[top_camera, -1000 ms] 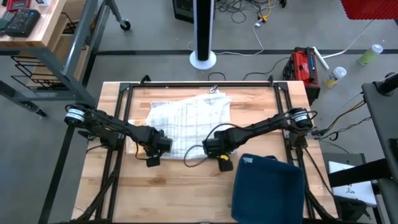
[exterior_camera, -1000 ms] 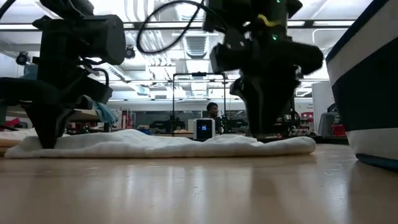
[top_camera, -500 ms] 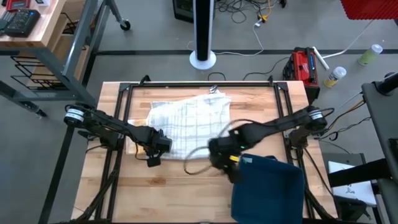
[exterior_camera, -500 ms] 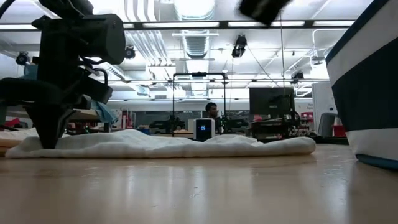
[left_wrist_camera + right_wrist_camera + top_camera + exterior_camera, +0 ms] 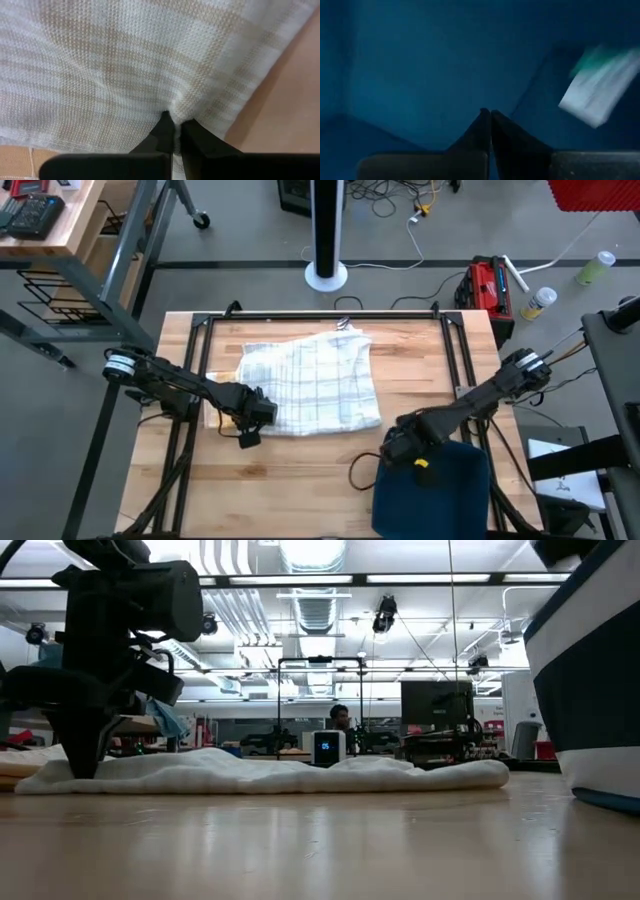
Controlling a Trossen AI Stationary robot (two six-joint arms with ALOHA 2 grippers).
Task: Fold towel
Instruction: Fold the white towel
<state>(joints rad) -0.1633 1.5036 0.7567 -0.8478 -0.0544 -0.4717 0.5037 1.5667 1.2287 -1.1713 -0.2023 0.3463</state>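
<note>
The right gripper [image 5: 398, 448] has left the towel's [image 5: 315, 380] near right corner and now hangs over the dark blue bin [image 5: 440, 490], fingers closed on nothing. The left gripper [image 5: 247, 420] stays at the near left edge, pinching the towel, which lies flat at the table's [image 5: 300, 480] middle.

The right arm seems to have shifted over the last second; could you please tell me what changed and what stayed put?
The right hand left the towel's near right edge, swung toward the table's near right corner and shut empty over the dark blue bin. The left hand closed on the towel's near left edge. The towel itself lies much as before, and the bin has not moved.
</note>
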